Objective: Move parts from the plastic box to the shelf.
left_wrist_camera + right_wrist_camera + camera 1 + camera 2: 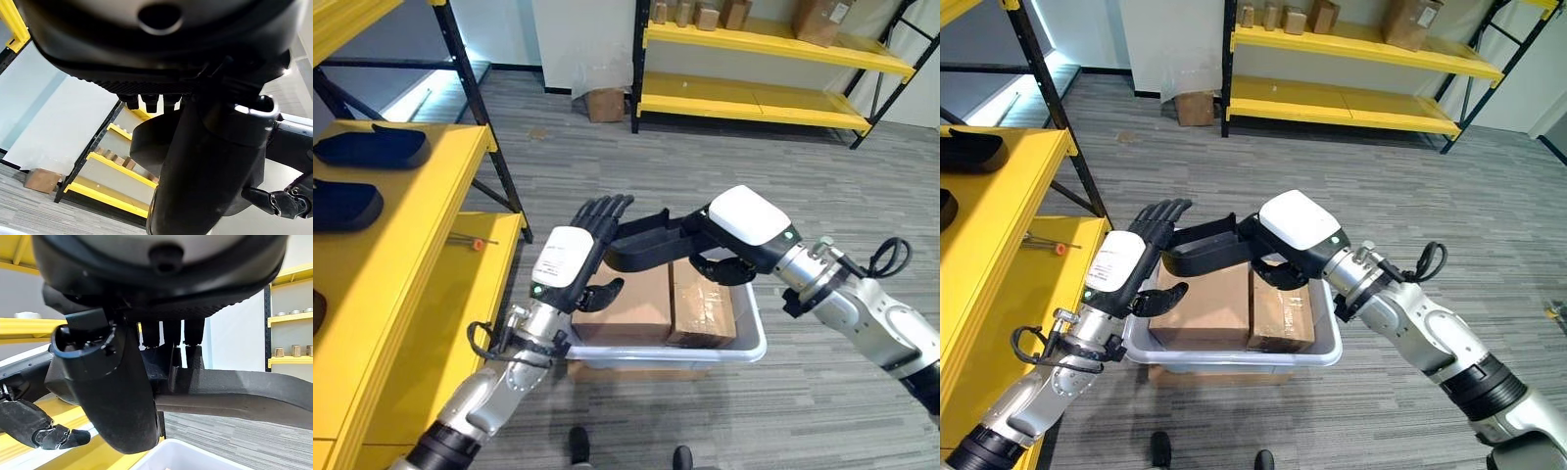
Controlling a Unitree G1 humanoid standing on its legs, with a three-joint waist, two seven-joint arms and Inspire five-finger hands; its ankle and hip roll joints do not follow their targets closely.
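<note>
Plastic box [744, 345] sits on a cardboard carton on the floor, just in front of the robot, with two brown cardboard boxes [651, 304] packed side by side inside. Above it, the right hand [729, 259] is grasping a long black moulded part [646, 245] at its right end, fingers curled around it, part roughly level and clear of the box. Left hand [592, 245] is released, fingers straight and pointing up, thumb out, palm just beside the part's free left end; can't tell if touching. Judgement: the part looks rigid, light plastic with a smooth matte skin, and gripped at one end it will lever, so support the free end or regrip nearer the middle. Yellow shelf [411, 245] is on the left, already carrying similar dark parts [372, 147]. More yellow racking [754, 98] stands far back.
</note>
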